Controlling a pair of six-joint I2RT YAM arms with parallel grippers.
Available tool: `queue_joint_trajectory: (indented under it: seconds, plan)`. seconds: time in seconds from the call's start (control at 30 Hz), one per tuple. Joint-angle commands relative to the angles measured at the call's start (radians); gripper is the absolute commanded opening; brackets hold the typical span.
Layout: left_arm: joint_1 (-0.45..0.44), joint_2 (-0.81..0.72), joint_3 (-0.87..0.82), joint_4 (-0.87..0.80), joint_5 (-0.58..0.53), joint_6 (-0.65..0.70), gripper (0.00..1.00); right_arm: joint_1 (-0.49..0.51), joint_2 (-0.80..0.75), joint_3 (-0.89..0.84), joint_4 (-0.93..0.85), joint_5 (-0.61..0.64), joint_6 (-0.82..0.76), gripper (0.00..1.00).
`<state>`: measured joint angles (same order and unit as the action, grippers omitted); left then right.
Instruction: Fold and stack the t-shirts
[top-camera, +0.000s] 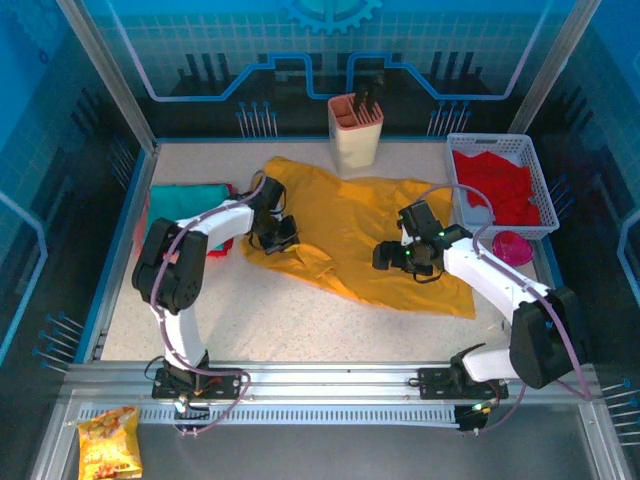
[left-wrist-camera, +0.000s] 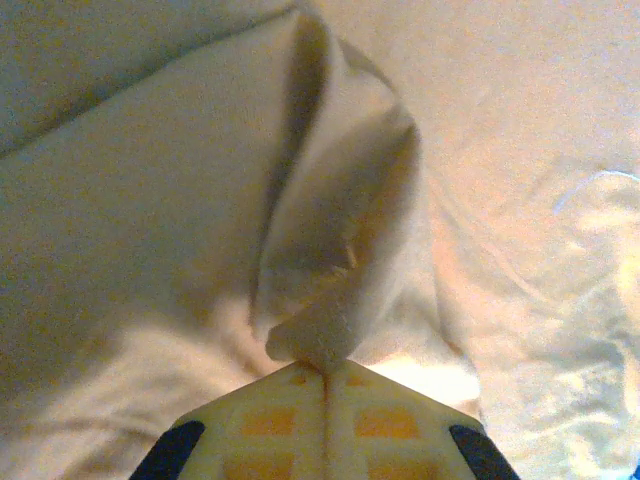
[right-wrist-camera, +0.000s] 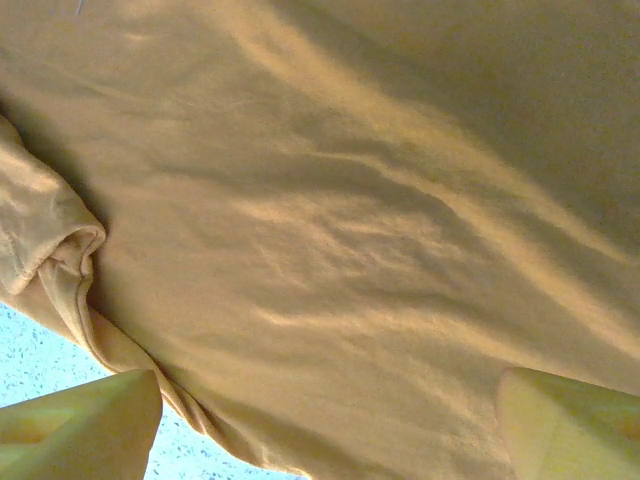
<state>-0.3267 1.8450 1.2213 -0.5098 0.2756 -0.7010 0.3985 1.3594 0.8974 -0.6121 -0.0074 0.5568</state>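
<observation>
Left jaws pinching one yellow t-shirt (top-camera: 370, 225), one teal t-shirt (top-camera: 185, 197) nearby

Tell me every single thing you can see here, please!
yellow t-shirt: one, mustard, spread mid-table
teal t-shirt: one, teal, left side
red t-shirts: a heap, count unclear, red, in the basket
basket: one, white, back right
holder: one, beige, at the back
round thing: one, pink, beside the basket
snack bag: one, yellow-orange, front left
left pincer: one, pale, shut on the yellow t-shirt
right pincer: one, pale, open above the yellow t-shirt
</observation>
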Motion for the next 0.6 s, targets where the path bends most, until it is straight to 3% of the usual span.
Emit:
queue_joint_trajectory:
  seconds: [0.0, 0.33, 0.57]
  plan:
    - [-0.016, -0.169, -0.054, -0.097, -0.013, 0.010, 0.00, -0.004, -0.019, -0.012, -0.011, 0.008, 0.005, 0.87]
    - [-0.109, -0.684, -0.414, -0.253, -0.012, -0.214, 0.00, -0.004, 0.008, -0.011, 0.004, -0.017, 0.003, 0.87]
    - [-0.203, -0.932, -0.536, -0.433, -0.051, -0.366, 0.00, 0.005, 0.041, 0.000, 0.013, -0.032, 0.003, 0.87]
